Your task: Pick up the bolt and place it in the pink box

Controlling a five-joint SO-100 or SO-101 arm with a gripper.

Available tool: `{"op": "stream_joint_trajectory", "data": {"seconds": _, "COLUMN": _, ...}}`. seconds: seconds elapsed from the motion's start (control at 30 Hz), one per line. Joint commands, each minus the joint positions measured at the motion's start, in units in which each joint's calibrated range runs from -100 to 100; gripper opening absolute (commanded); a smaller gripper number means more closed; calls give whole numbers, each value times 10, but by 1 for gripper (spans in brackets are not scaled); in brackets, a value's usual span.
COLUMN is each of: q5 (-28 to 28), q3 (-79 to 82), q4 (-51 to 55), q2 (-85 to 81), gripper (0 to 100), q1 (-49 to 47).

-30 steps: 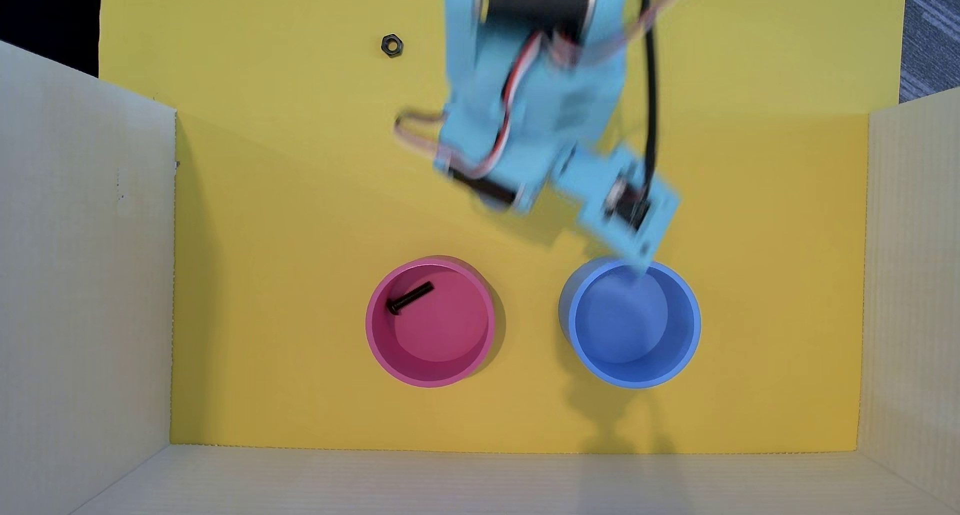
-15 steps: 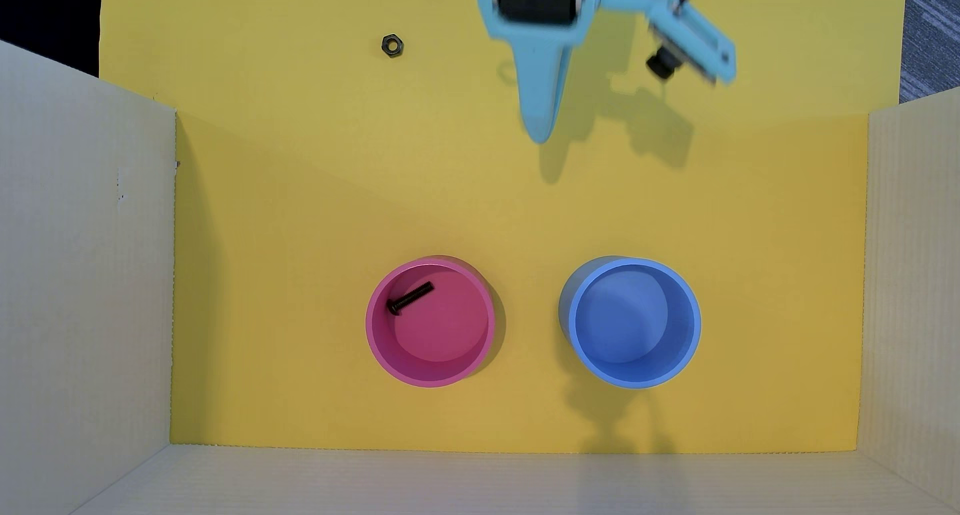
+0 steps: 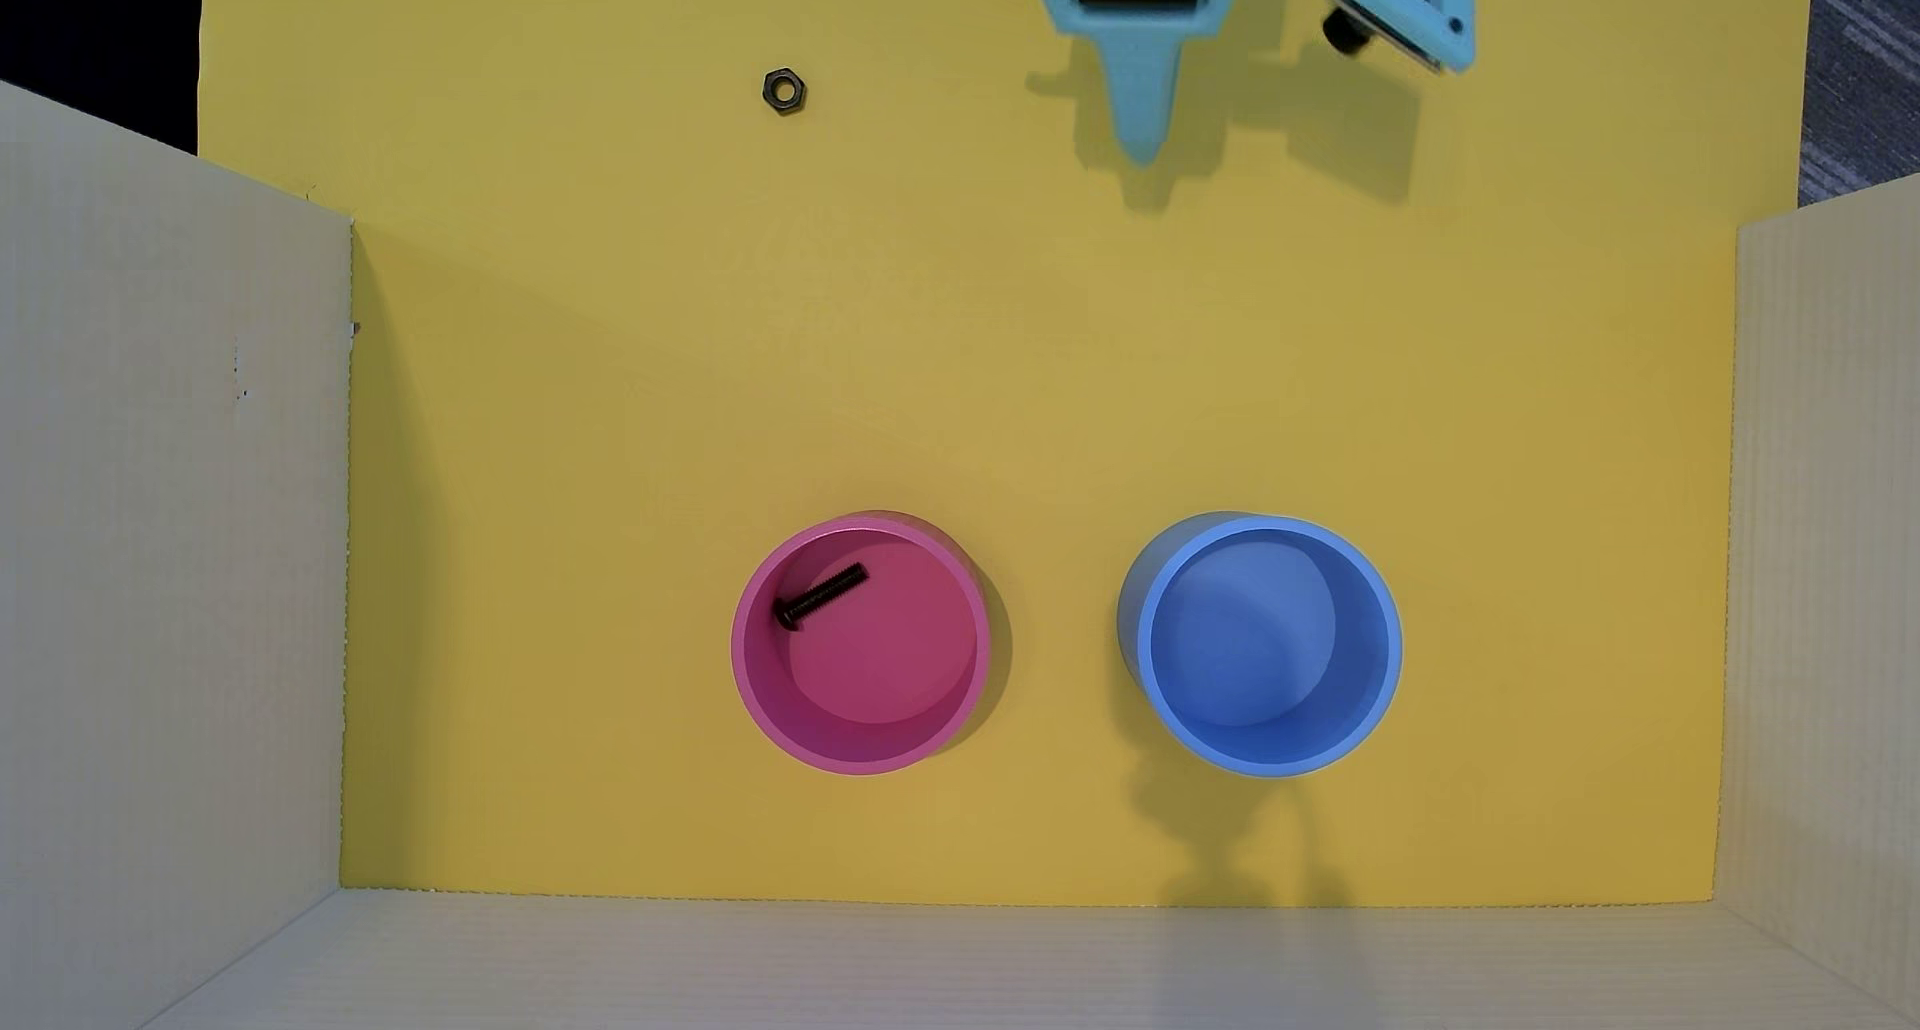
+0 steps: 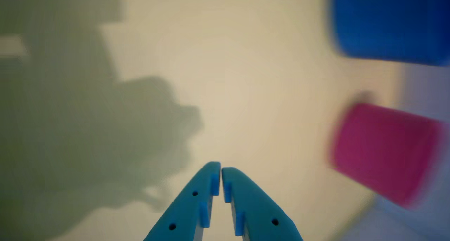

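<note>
Bolt [image 3: 821, 596] lies inside the pink box [image 3: 750, 677], my fingers [image 4: 220, 168] pressed together and empty well apart from it; best retreat clear of the nut [image 3: 784, 91].

In the overhead view, a bright yellow tabletop [image 3: 1039, 386] fills the middle. Pale cream board walls stand at the left [image 3: 166, 532], the right [image 3: 1829, 573] and along the bottom [image 3: 935, 963]. A strip of gray carpet [image 3: 1865, 64] shows at the top right corner. Soft dark shadows lie on the yellow.
</note>
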Motion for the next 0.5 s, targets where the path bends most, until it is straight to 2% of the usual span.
{"op": "stream_joint_trajectory", "data": {"seconds": 0.0, "q5": -3, "q3": 1, "q4": 22, "q2": -6, "gripper": 1, "q1": -6}}
{"op": "stream_joint_trajectory", "data": {"seconds": 0.47, "q5": -2, "q3": 1, "q4": 22, "q2": -6, "gripper": 1, "q1": -6}}
